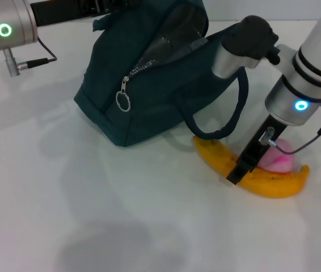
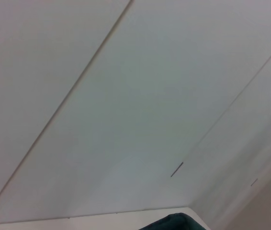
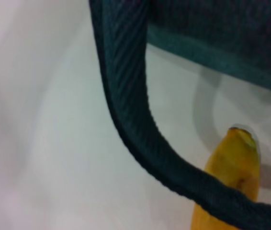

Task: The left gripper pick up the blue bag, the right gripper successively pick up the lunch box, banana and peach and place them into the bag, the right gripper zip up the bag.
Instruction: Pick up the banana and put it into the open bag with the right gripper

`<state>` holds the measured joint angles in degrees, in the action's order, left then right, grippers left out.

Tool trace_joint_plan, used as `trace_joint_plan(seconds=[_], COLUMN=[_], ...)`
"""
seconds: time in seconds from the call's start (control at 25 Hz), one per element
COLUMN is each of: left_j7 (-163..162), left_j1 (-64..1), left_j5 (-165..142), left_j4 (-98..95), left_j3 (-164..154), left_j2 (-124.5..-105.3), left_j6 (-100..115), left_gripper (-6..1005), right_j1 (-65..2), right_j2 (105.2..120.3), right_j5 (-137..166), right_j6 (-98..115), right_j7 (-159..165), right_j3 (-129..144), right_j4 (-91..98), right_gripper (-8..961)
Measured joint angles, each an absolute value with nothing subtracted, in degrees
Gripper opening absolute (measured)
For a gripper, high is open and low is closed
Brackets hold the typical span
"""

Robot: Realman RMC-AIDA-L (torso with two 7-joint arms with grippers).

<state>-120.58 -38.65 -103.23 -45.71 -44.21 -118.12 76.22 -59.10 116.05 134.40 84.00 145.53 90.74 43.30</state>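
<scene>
The blue bag (image 1: 149,96) stands on the white table, its top opening (image 1: 174,34) gaping and its zipper ring (image 1: 123,101) hanging on the front. One handle strap (image 1: 235,116) loops down over the banana's near end; the strap (image 3: 126,110) crosses the right wrist view. The yellow banana (image 1: 268,182) lies to the right of the bag and also shows in the right wrist view (image 3: 233,177). The pink peach (image 1: 279,160) sits just behind it. My right gripper (image 1: 239,171) is lowered onto the banana's middle. My left arm (image 1: 7,28) reaches along the back toward the bag's top; its gripper shows there. No lunch box shows.
The white table (image 1: 92,215) spreads out in front of and left of the bag. The left wrist view shows only a pale wall (image 2: 126,96) and a sliver of the bag (image 2: 171,223). A cable (image 1: 36,61) hangs from the left arm.
</scene>
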Motion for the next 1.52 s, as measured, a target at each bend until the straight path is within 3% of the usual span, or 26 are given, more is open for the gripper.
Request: trace_joint_plan(seconds=[0.56, 0.96, 1.08, 1.16, 1.44, 1.52], left_j7=[-120.99, -124.2, -125.82, -126.64, -127.74, -127.78], left_j1=[-38.41, -38.81, -38.95, -39.0, -39.12, -39.05], left_j5=[-103.14, -102.59, -102.44, -102.41, -101.7, -101.41], left_j4=[-45.62, -45.61, -45.62, -45.67, -45.72, -45.72], left_j3=[-44.24, -44.46, -44.59, -44.59, -44.65, -44.83], left_j2=[-118.36, -119.29, -119.35, -119.35, -119.3, -119.32], left_j6=[76.99, 80.11, 80.43, 80.47, 80.48, 80.5], left_gripper=[56, 56, 57, 57, 57, 57], right_j1=[-50.89, -40.24, -37.78, -36.1, -32.46, -32.91], right_j2=[114.79, 110.07, 109.74, 110.08, 115.62, 115.9], right_j5=[121.66, 101.9, 93.94, 89.64, 84.18, 83.91], right_j6=[101.75, 118.1, 119.3, 118.09, 113.11, 109.3], right_j7=[130.01, 110.09, 99.83, 91.62, 55.72, 49.05], right_j3=[61.42, 45.84, 43.94, 42.97, 44.07, 47.6], right_j4=[44.08, 38.39, 38.55, 38.36, 37.88, 36.26], right_gripper=[436, 435, 433, 430, 427, 427])
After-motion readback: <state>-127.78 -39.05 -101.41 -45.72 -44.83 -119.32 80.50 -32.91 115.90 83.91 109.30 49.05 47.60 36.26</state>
